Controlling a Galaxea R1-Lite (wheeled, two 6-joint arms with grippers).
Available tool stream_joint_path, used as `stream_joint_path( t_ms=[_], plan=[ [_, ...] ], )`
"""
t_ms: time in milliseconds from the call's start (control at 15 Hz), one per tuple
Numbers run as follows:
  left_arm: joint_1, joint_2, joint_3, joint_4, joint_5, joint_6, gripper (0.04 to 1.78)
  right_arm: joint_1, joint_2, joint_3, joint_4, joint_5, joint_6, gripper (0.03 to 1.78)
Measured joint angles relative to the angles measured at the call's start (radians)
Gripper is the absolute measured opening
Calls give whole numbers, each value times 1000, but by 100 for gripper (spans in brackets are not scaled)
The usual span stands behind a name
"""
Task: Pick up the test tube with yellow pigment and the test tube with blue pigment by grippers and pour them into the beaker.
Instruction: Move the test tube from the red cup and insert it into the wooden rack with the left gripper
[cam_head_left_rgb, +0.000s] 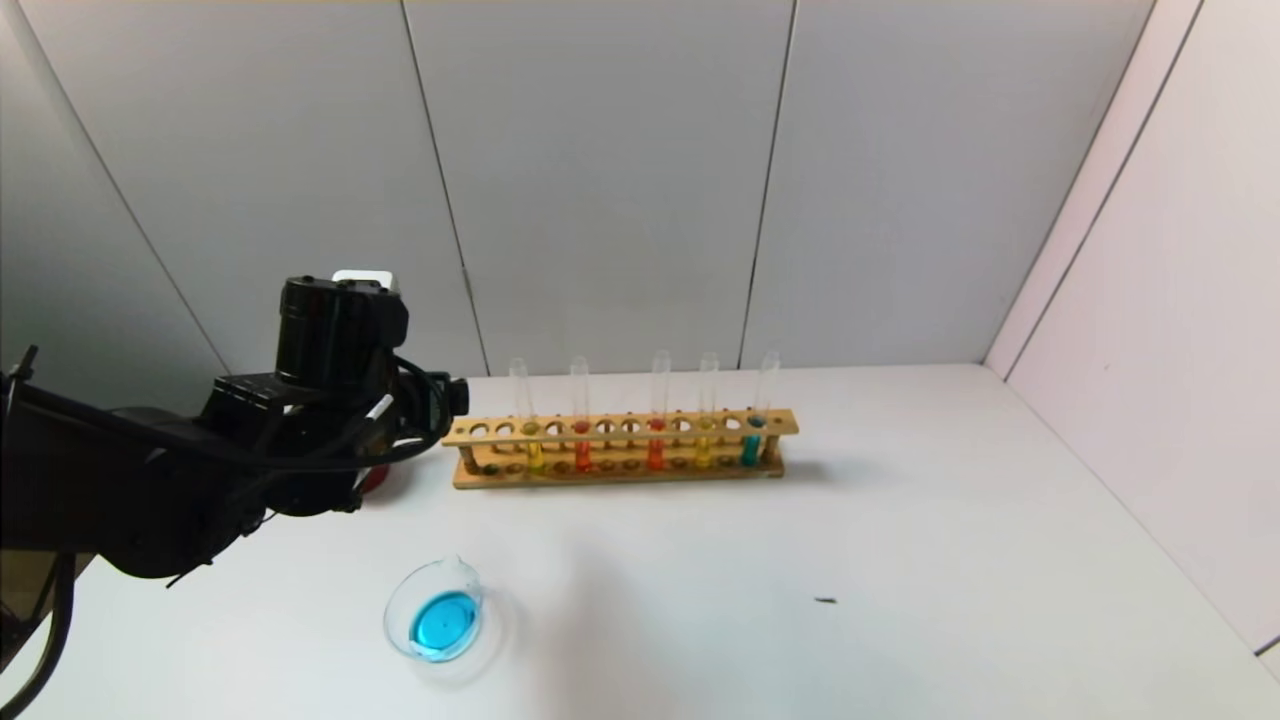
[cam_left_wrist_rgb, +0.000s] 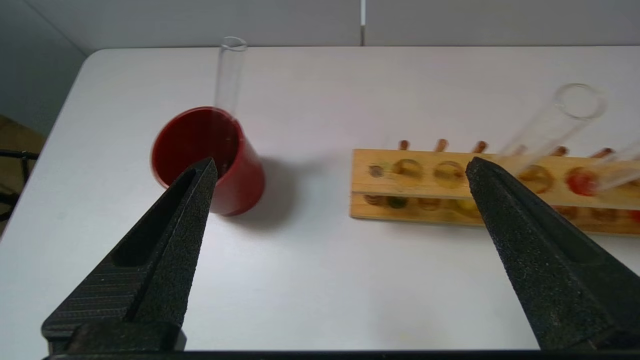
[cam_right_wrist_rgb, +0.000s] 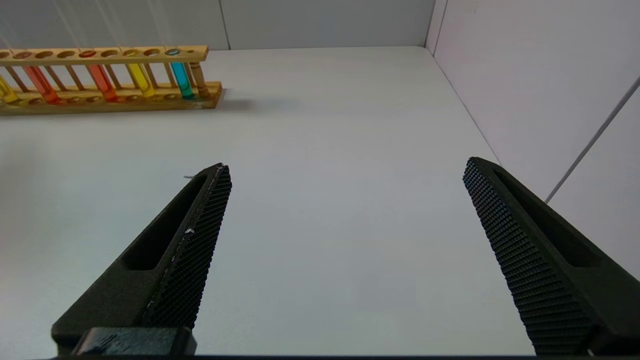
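Observation:
In the wooden rack (cam_head_left_rgb: 620, 428) stand two tubes with yellow liquid (cam_head_left_rgb: 533, 448) (cam_head_left_rgb: 705, 445) and one tube with teal-blue liquid (cam_head_left_rgb: 752, 442). The beaker (cam_head_left_rgb: 435, 612) sits near the table's front left and holds blue liquid. My left gripper (cam_left_wrist_rgb: 340, 167) is open and empty, hovering between the rack's left end (cam_left_wrist_rgb: 390, 185) and a dark red cup (cam_left_wrist_rgb: 210, 160). A clear tube (cam_left_wrist_rgb: 227, 75) with no visible colour leans in that cup. My right gripper (cam_right_wrist_rgb: 345, 167) is open and empty over bare table, out of the head view.
Two orange-red tubes (cam_head_left_rgb: 582, 450) (cam_head_left_rgb: 655, 448) share the rack. The left arm (cam_head_left_rgb: 300, 430) hides most of the red cup in the head view. Walls close the table at the back and right (cam_head_left_rgb: 1150, 350). A small dark speck (cam_head_left_rgb: 825, 600) lies on the table.

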Motion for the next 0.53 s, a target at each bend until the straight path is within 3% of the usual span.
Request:
stream_joint_path(
  t_ms=[533],
  plan=[
    [-140,98,24,-135,33,-29,175,0,0,0,0,0,0,170]
  ],
)
